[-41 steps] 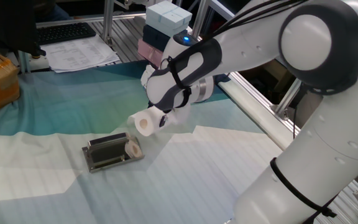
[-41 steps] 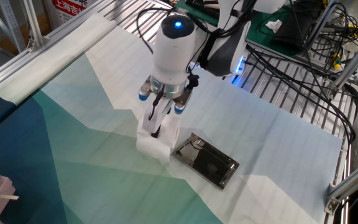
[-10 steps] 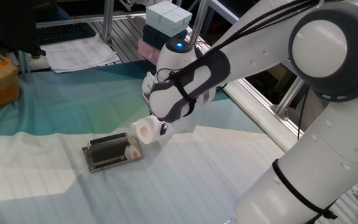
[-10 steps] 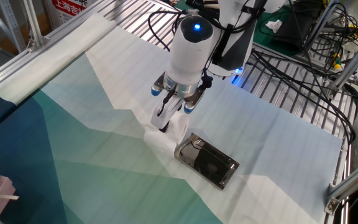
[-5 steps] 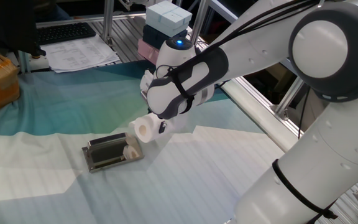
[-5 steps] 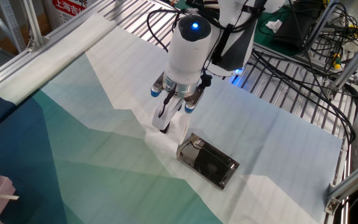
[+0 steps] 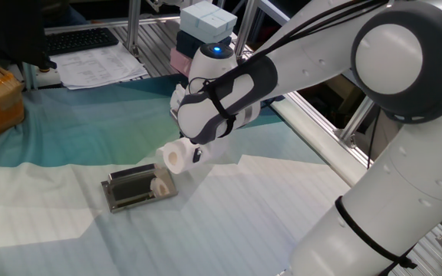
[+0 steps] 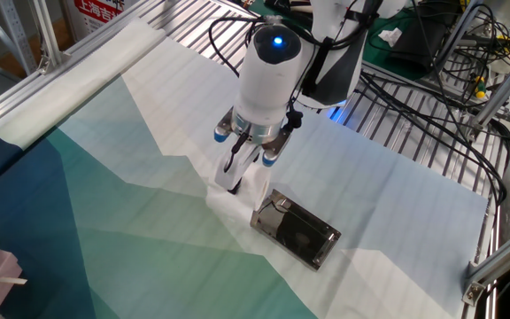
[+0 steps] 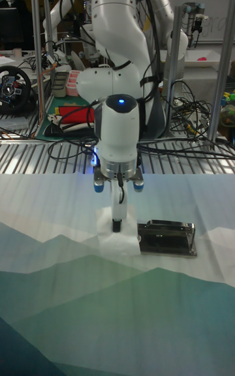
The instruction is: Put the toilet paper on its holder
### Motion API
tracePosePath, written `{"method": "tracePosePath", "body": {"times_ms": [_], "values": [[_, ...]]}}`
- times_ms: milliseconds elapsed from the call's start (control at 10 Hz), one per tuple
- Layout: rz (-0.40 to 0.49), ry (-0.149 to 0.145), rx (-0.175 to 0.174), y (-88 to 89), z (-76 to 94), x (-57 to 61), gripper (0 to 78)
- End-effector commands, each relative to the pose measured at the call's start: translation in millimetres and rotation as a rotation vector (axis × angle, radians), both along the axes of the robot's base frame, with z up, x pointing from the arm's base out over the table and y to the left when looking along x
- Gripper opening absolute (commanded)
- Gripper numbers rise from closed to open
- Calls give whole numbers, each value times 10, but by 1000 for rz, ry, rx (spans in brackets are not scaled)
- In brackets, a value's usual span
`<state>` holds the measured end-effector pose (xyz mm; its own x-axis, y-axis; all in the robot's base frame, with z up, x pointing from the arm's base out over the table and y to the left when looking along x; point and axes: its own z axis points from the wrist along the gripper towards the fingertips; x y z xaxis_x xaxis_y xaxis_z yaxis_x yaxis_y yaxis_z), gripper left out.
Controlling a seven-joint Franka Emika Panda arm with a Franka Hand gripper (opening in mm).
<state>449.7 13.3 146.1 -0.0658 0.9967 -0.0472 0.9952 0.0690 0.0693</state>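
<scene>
One fixed view: the gripper [image 7: 192, 154] is clamped on the toilet paper [image 7: 176, 156], core end facing the camera, roll held off the counter [image 7: 229, 222] just above and right of the holder [image 7: 135, 188]. Compared with half a second ago the roll sits slightly higher and further back; over the last four seconds it came closer to the holder's near end. A small pale shape shows at the holder's right end, the roll's reflection in the shiny metal, just below the roll. Not threaded yet.

The other fixed view: the gripper [image 8: 237, 182] points down, fingers closed on the toilet paper [image 8: 248, 186], which blends into the white cloth. The holder [image 8: 295, 229] lies flat just beside it, its upper-left corner nearly touching the roll. Over four seconds the arm shifted right toward the holder; in the last half second it barely moved, a small lift at most. Judgement: alignment phase, the core has to line up with the bar before sliding on.

Tall fixed view: the gripper [image 9: 117, 220] hangs straight down, the toilet paper [image 9: 108, 218] pale behind the fingers, hard to separate from the cloth. The holder [image 9: 166, 238] lies just to the right, a small gap between. No earlier frame here to compare. Task roughly midway: roll carried in, placement left.
</scene>
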Motion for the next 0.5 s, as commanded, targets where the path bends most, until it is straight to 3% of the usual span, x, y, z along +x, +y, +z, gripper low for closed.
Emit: {"method": "tracePosePath", "body": {"times_ms": [100,500], "values": [[-23,-8,-5,73,-33,91,13],[-31,-8,-6,169,-35,80,13]]}}
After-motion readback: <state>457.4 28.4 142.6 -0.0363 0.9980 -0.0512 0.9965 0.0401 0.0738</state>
